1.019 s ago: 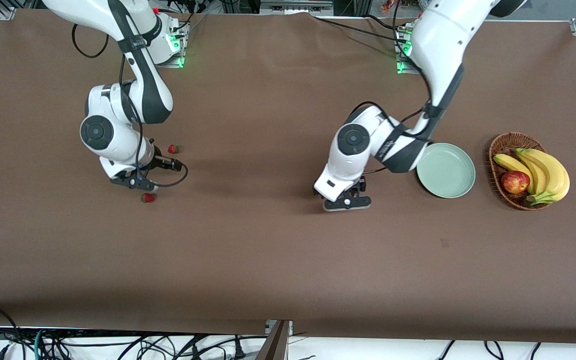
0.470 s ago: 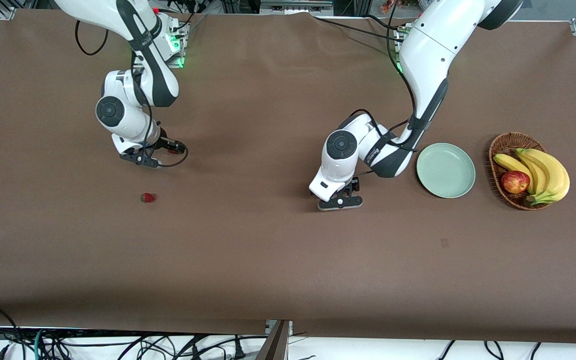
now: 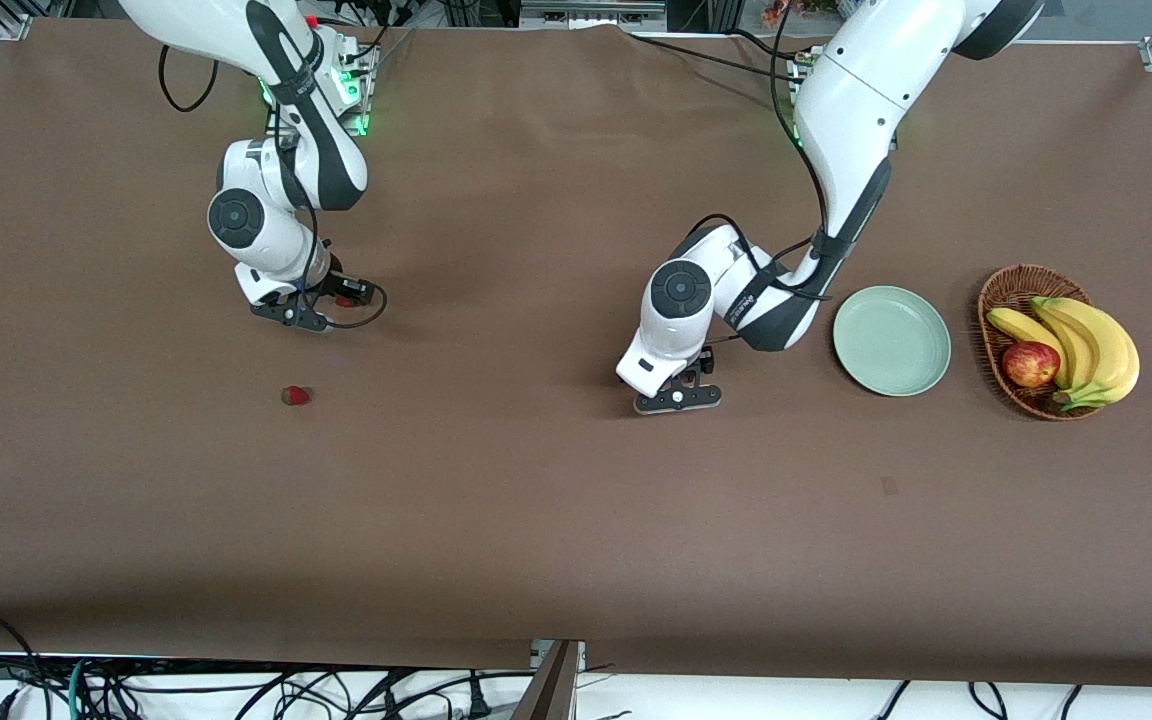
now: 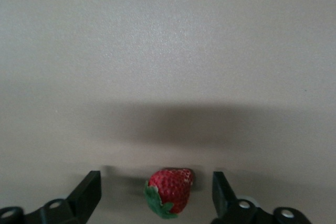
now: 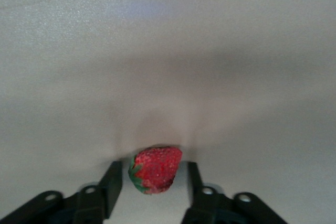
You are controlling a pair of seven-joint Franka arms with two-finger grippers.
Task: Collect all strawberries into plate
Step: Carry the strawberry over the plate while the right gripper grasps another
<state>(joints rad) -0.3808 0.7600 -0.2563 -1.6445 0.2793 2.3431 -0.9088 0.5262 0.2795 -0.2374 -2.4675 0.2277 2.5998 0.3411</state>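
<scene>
Toward the right arm's end, well away from the plate (image 3: 891, 340), the right gripper (image 5: 151, 182) hangs low, fingers spread around a strawberry (image 5: 155, 169). A loose strawberry (image 3: 296, 395) lies nearby. Near the plate, the left gripper (image 4: 156, 190) straddles another strawberry (image 4: 169, 191), open; both should descend centred, then close gently.

plate (image 3: 891, 340) rim bare | basket (image 3: 1008, 290) just beside | table (image 3: 536, 520) open

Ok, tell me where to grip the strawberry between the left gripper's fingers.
Probably from above, closing on the red flanks of the strawberry. It lies on its side on the table, already between the open fingers of the left gripper.
</scene>
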